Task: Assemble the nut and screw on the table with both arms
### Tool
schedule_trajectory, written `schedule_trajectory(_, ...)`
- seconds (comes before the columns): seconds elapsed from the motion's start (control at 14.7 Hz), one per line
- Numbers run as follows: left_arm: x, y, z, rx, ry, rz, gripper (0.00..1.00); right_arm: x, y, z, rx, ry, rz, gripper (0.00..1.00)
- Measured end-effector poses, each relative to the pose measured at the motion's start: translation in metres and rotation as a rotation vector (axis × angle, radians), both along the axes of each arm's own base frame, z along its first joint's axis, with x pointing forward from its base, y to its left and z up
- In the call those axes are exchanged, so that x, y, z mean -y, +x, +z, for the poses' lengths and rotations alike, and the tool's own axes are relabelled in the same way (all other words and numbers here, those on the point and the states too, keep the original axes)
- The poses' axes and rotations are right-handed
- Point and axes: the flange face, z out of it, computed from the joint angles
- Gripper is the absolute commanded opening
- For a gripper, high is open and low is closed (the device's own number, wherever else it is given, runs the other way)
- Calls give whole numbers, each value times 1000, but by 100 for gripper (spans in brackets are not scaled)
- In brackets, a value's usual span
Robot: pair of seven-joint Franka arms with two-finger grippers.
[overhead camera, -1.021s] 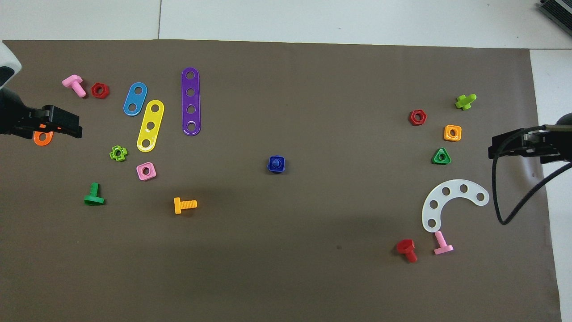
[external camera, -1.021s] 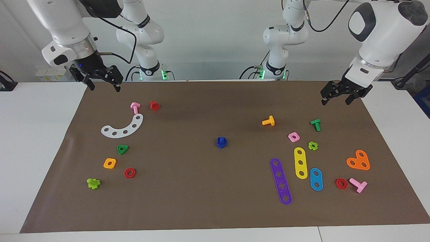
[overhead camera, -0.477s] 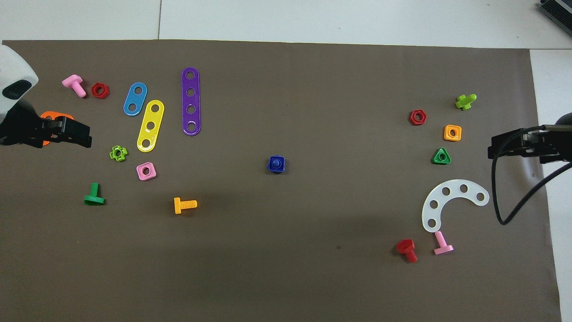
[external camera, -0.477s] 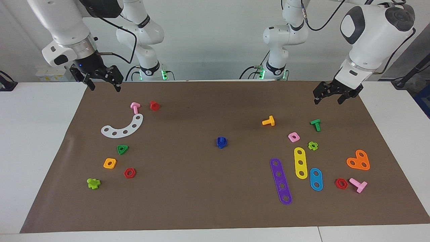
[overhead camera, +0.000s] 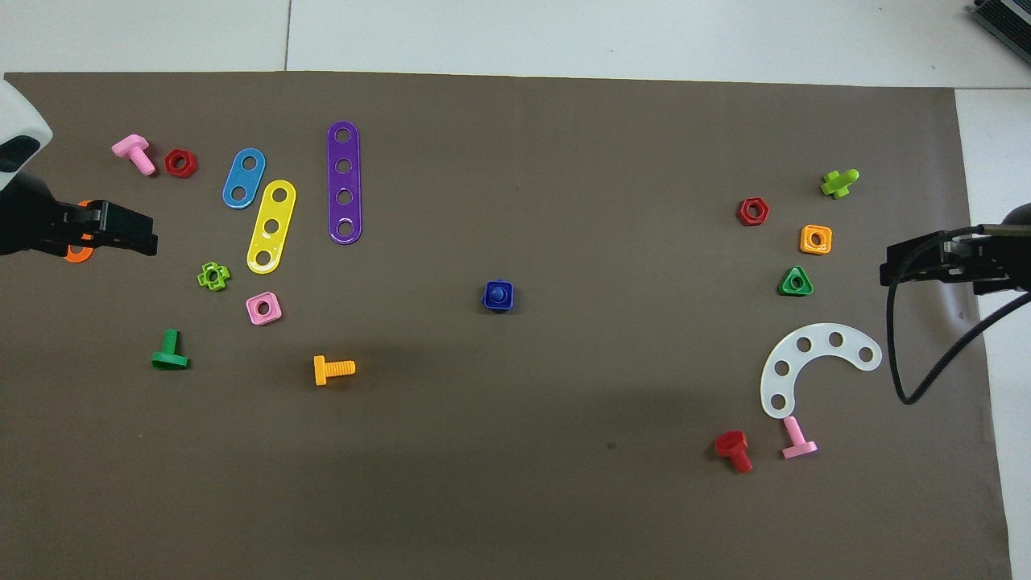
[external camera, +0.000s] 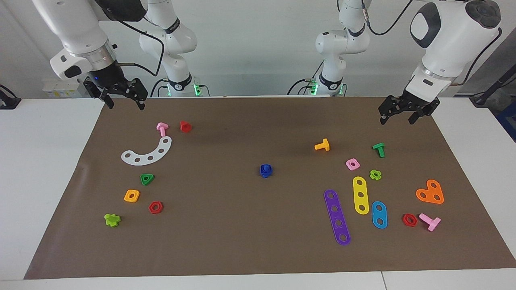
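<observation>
The dark-blue nut [external camera: 265,173] lies in the middle of the brown mat [external camera: 242,233] on the table. The dark-blue screw's round shaft [external camera: 265,166] stands in its centre hole; the screw's head is hidden. In the overhead view the nut [overhead camera: 488,302] shows as a rounded square with the shaft [overhead camera: 499,294] at its centre. My left gripper [external camera: 404,114] is open and empty, raised over the mat at the left arm's end [overhead camera: 121,231]. My right gripper [external camera: 123,100] is open and empty, raised over the mat's edge at the right arm's end [overhead camera: 902,267]. Both are well away from the nut.
Toward the left arm's end lie purple [external camera: 337,217], yellow [external camera: 360,195] and light-blue [external camera: 379,214] strips, an orange heart [external camera: 430,192], a pink nut [external camera: 352,164] and green [external camera: 379,149] and orange [external camera: 322,145] bolts. Toward the right arm's end lie a white arc [external camera: 147,152], a red bolt [external camera: 185,126] and a green nut [external camera: 147,179].
My left gripper swung a little toward the table's middle, then eased back slightly. The right arm and the nut with the screw have not moved.
</observation>
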Motion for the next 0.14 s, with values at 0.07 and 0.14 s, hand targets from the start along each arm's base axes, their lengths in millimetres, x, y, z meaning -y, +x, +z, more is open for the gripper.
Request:
schedule_trajectory(0.07, 0, 0, 0, 3, 0, -1, 100, 1, 0, 0, 0, 0, -2, 100)
schedule_trajectory(0.14, 0, 0, 1, 5, 0, -1, 100, 1, 0, 0, 1, 0, -3, 100)
